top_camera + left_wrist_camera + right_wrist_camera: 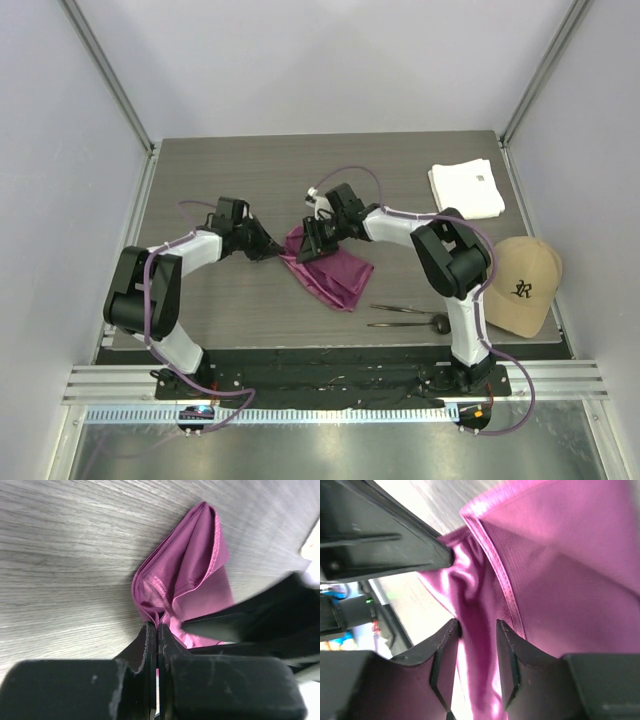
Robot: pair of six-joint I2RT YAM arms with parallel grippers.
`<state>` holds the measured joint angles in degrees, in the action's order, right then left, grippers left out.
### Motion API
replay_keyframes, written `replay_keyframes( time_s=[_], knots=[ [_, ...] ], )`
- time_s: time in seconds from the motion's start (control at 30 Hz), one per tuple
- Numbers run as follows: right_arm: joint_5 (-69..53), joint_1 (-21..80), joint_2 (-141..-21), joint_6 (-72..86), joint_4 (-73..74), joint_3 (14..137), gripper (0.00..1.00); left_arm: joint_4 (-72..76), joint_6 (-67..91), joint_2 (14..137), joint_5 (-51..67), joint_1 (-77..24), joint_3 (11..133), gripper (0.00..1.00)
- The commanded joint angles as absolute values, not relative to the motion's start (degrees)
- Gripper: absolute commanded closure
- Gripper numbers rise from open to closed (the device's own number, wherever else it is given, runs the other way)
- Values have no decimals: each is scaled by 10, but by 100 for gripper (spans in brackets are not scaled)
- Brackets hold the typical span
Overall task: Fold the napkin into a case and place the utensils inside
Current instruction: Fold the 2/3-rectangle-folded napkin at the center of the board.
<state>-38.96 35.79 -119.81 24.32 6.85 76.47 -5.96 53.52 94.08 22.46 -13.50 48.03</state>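
1. Grey wood-grain table (220, 300) between pale walls; a white cloth (467, 188) and a tan cap (520, 285) sit at its right side, well apart from the work.
2. Napkin (335, 270) lies bunched and partly folded at mid-table, between the two grippers; utensils (405, 315) lie near its lower right edge, apart from it and not inside.
3. Left gripper (157, 627): jaws pressed together on a hemmed corner of the napkin.
4. Right gripper (477, 627): jaws narrowly apart; a fold runs loose through the gap, seemingly unpinched.
5. Handling, by the look of it: thin, light, limp and faintly sheeny, so probably slippery; creases will likely not hold unaided, and layers may slide.
6. Best hold is probably a stitched hem or corner, where the cloth is thickest; a mid-panel pinch risks catching several layers.
7. Folding looks under way; no case is formed yet.
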Motion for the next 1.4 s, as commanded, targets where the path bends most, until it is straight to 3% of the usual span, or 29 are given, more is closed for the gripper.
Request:
replay_keyframes(
  time_s=[0.0, 0.13, 0.27, 0.47, 0.63, 0.83, 1.07, 1.37],
  knots=[
    [-320, 348, -1137, 154, 154, 819, 59, -124, 483, 935, 212, -134, 511, 100],
    [-288, 342, -1150, 113, 173, 840, 61, -142, 471, 931, 205, -134, 515, 100],
    [-275, 342, -1182, 105, 179, 860, 80, -137, 477, 936, 215, -134, 520, 100],
    [-239, 349, -1182, 147, 100, 796, 99, -126, 494, 932, 235, -134, 527, 100],
    [-189, 366, -1171, 211, 20, 724, 99, -103, 525, 933, 253, -134, 526, 100],
    [-129, 390, -1141, 398, -124, 624, 99, -80, 545, 937, 241, -136, 527, 100],
    [-72, 416, -1139, 542, -181, 571, 99, -83, 558, 976, 213, -151, 562, 100],
    [-129, 422, -1167, 619, -260, 555, 99, -49, 568, 1020, 161, -174, 573, 100]
  ],
)
